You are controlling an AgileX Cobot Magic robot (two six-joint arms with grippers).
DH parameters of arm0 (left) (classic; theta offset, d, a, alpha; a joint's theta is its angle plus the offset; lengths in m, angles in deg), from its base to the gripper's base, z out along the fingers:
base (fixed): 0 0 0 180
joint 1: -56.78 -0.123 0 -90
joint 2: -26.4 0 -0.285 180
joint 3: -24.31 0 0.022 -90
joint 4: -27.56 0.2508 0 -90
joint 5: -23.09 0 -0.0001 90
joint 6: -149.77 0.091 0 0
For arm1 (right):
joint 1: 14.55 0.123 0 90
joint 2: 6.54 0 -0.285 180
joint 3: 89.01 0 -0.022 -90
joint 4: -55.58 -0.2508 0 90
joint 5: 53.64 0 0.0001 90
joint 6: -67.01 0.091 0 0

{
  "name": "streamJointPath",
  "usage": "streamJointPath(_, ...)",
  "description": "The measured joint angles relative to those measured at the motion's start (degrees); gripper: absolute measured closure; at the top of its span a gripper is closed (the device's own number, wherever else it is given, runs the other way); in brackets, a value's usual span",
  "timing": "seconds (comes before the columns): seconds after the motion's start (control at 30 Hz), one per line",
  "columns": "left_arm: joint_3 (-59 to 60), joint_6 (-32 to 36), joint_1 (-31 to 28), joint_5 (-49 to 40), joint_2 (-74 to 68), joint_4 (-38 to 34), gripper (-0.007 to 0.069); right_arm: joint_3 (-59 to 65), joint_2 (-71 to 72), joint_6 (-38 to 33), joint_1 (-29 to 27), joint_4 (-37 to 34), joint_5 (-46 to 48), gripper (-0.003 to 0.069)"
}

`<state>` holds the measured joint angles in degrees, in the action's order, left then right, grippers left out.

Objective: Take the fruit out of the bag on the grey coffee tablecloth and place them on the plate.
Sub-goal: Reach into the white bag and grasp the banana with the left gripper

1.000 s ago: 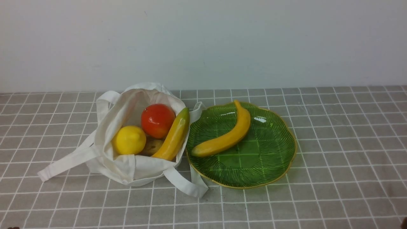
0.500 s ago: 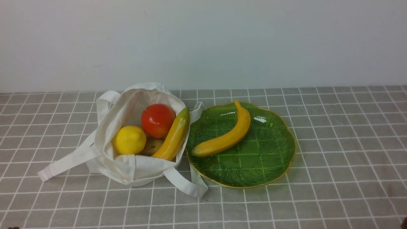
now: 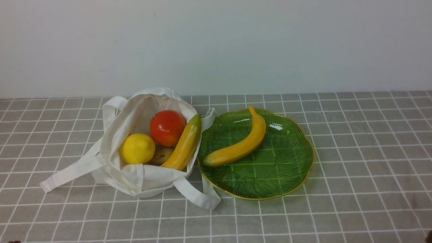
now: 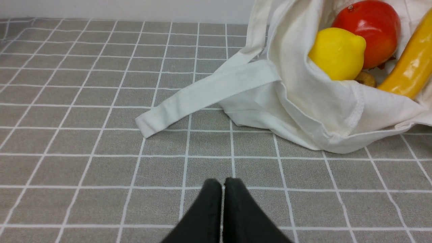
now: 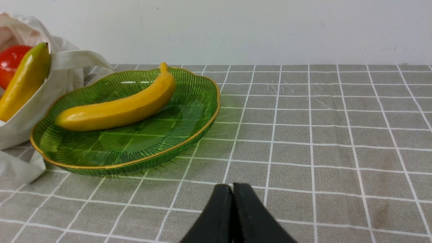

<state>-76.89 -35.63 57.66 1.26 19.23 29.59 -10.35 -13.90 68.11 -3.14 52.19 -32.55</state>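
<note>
**Left gripper** (image 4: 222,185): the two black fingers are pressed together along their length, with nothing between them. The tips point across bare grey coffee tablecloth (image 4: 84,135) and are apart from the bag (image 4: 320,111). One strap handle (image 4: 202,98) of the bag lies flat on the cloth, ahead of the tips.

**Right gripper** (image 5: 233,189): the fingers are likewise closed and empty. They sit over the cloth near the plate (image 5: 189,101) but are not touching it.

**Bag:** off-white cloth, slumped on the tablecloth with its mouth open, on the robot's left side of the plate. Its right edge meets the plate's rim in the front view. Four fruit lie inside it:
- A lemon (image 3: 136,148) sits nearest the front lip.
- A round red-orange fruit (image 3: 167,127) lies behind the lemon.
- A banana (image 3: 184,145) leans on the plate-side wall, its green tip pointing up and away.
- A small brown fruit (image 3: 162,155) is wedged between the lemon and this banana. It is mostly hidden, so its shape cannot be made out.

**Plate:** green ribbed glass with a gold rim, standing flat on the cloth. A second banana (image 3: 241,145) lies across its middle. This banana's stem end reaches the far rim and its blunt end points toward the bag.

**Wall** (image 3: 216,44): plain and pale, closing off the far edge of the cloth.
</note>
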Motion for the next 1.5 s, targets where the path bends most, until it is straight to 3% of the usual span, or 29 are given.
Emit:
streamJointPath(0.3,0.0,-2.3,0.0,0.0,0.0,-1.6,0.0632,0.0,0.0,0.0,0.0,0.0,0.0,0.0674)
streamJointPath(0.43,0.0,-14.0,0.0,-0.2,0.0,-16.6,0.0632,0.0,0.0,0.0,0.0,0.0,0.0,0.0674)
streamJointPath(0.47,0.0,-19.2,0.0,-0.5,0.0,-24.5,0.0632,0.0,0.0,0.0,0.0,0.0,0.0,0.0674)
streamJointPath(0.53,0.1,-23.5,0.0,-0.6,0.0,-32.9,0.0632,0.0,0.0,0.0,0.0,0.0,0.0,0.0674)
streamJointPath(0.63,0.1,-25.1,0.0,-0.5,0.0,-39.3,0.0632,0.0,0.0,0.0,0.0,0.0,0.0,0.0674)
streamJointPath(0.83,0.1,-24.7,0.0,4.2,0.0,-42.7,0.0632,0.0,0.0,0.0,0.0,0.0,0.0,0.0674)
streamJointPath(0.97,-5.5,-18.1,0.0,4.2,0.0,-43.7,0.0632,0.0,0.0,0.0,0.0,0.0,0.0,0.0674)
streamJointPath(1.1,-21.1,-4.7,0.0,1.2,-5.0,-40.4,0.0632,0.0,0.0,0.0,0.0,0.0,0.0,0.0674)
streamJointPath(1.33,-41.7,7.0,0.0,-24.4,-35.5,-26.4,0.0632,0.0,0.0,0.0,0.0,0.0,0.0,0.0674)
streamJointPath(1.5,-51.3,18.8,0.0,-33.8,-60.6,-23.1,0.0632,0.0,0.0,0.0,0.0,0.0,0.0,0.0674)
